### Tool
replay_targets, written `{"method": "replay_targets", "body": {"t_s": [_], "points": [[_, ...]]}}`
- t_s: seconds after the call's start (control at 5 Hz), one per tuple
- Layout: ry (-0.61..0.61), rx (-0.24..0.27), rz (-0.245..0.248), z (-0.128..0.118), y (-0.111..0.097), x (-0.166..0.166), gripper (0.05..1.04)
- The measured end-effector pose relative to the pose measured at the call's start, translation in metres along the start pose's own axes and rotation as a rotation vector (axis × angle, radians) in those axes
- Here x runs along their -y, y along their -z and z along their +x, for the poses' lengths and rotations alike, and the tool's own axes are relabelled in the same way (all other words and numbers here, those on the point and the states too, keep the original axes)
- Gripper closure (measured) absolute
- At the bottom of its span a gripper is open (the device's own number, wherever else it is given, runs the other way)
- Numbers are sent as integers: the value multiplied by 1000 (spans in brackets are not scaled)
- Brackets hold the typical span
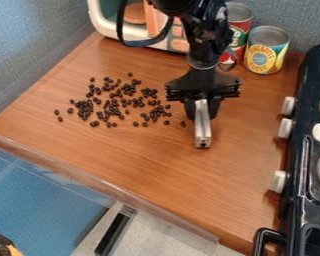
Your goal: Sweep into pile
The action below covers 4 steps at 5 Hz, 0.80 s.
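The black gripper (202,106) hangs over the right-middle of the wooden counter, with its fingers on either side of a narrow silver bar-shaped tool (203,127), shut on it. The tool's end points toward the counter's front edge; whether it touches the surface I cannot tell. Small dark beans (112,106) lie scattered to the left of the gripper, denser in the middle of the patch, with a few strays at its left and right sides. One stray bean (183,124) lies just left of the tool.
Behind the gripper, at the back, stand a pineapple can (267,52) and a red and green can (239,25). A white toy microwave (104,24) is at the back left. The black stove (297,150), with white knobs, borders the right side. The wooden counter (169,165) has a front edge.
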<state>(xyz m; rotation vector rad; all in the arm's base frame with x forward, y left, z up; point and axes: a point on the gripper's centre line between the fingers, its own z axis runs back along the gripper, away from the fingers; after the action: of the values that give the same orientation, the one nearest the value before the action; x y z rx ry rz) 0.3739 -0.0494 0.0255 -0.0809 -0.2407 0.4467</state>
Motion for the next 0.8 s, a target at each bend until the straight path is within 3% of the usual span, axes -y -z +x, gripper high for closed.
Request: {"method": "replay_targets", "body": {"t_s": [0.2,0.4,0.8], "points": [[41,-5,-58,-10,-16,16,704],[108,-30,-52,-25,-15,22,704],[252,-46,26,-36,-1,13,704]]}}
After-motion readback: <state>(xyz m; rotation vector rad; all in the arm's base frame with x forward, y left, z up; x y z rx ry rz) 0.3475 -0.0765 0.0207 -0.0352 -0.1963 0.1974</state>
